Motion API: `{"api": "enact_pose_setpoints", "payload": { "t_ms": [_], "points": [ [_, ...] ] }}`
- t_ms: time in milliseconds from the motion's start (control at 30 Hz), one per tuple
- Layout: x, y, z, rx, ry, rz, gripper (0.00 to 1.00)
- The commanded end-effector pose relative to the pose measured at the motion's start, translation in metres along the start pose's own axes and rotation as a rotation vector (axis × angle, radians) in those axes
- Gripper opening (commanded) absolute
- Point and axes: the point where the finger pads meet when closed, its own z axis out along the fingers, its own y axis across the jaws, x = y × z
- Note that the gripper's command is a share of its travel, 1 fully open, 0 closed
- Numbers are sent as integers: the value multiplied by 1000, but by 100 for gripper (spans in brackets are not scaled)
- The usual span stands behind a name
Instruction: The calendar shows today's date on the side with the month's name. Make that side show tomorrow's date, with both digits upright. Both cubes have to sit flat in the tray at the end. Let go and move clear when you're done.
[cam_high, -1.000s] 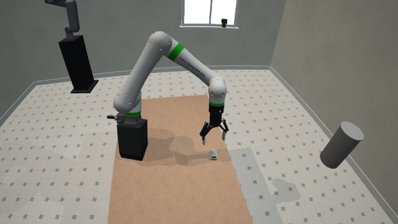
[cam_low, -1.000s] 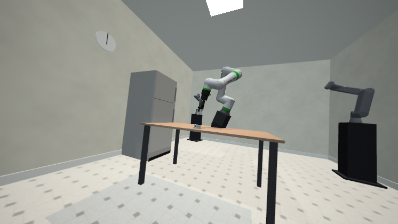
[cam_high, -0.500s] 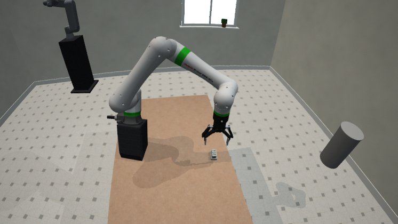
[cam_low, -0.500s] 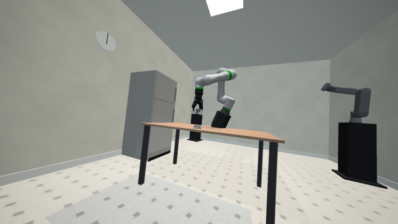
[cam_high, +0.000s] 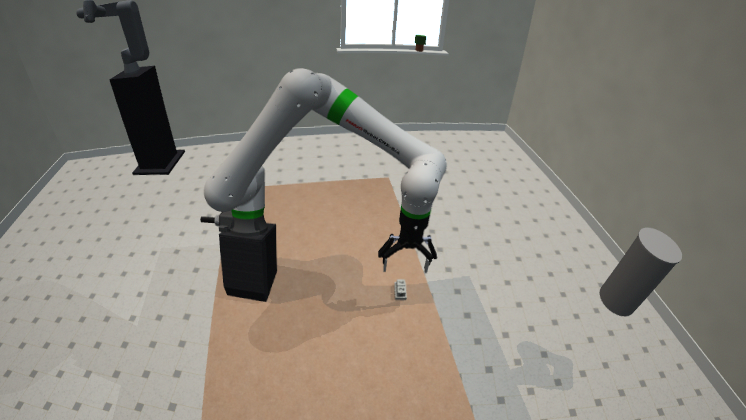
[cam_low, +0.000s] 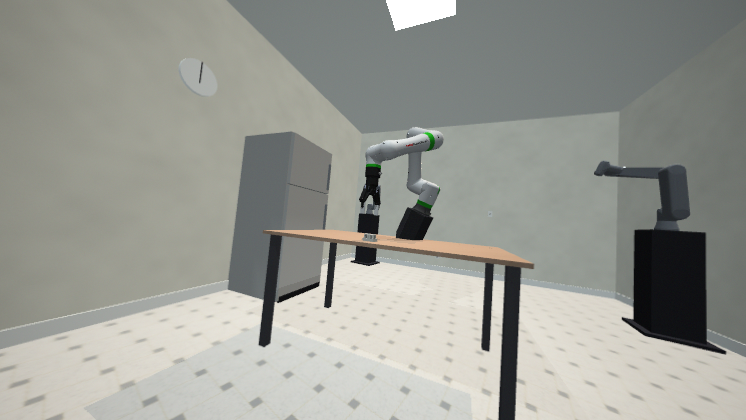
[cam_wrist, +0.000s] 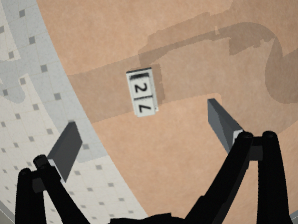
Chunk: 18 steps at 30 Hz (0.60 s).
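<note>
The small white calendar (cam_high: 400, 298) (cam_low: 368, 239) lies on the brown table. In the wrist view its two cubes sit side by side in the tray. The upper cube (cam_wrist: 141, 88) shows a black 2 on the face turned to the camera. The other cube (cam_wrist: 145, 106) shows a mark like a 7 or an L. A dark strip is at the calendar's upper end. The month's name and the date on its side cannot be read. My gripper (cam_high: 406, 269) (cam_low: 369, 212) (cam_wrist: 141, 122) is open and empty, pointing down above the calendar, its fingers wide to both sides.
The table (cam_high: 334, 375) (cam_low: 469, 252) has an edge close to the calendar. The arm's black pedestal (cam_high: 247, 263) stands at the table's other side. A grey cylinder (cam_high: 639, 273) and a fridge (cam_low: 281, 208) are off the table. Another arm on a black stand (cam_high: 143, 120) is farther away.
</note>
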Motion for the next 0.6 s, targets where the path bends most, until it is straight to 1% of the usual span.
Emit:
{"api": "enact_pose_setpoints", "payload": {
  "t_ms": [0, 133, 267, 367, 400, 500, 567],
  "points": [
    [0, 0, 0, 0, 0, 26, 100],
    [0, 0, 1, 0, 0, 128, 100],
    [0, 0, 3, 0, 0, 301, 100],
    [0, 0, 4, 0, 0, 381, 100],
    [0, 0, 4, 0, 0, 434, 100],
    [0, 0, 4, 0, 0, 448, 100],
    [0, 0, 6, 0, 0, 583, 100]
  ]
}}
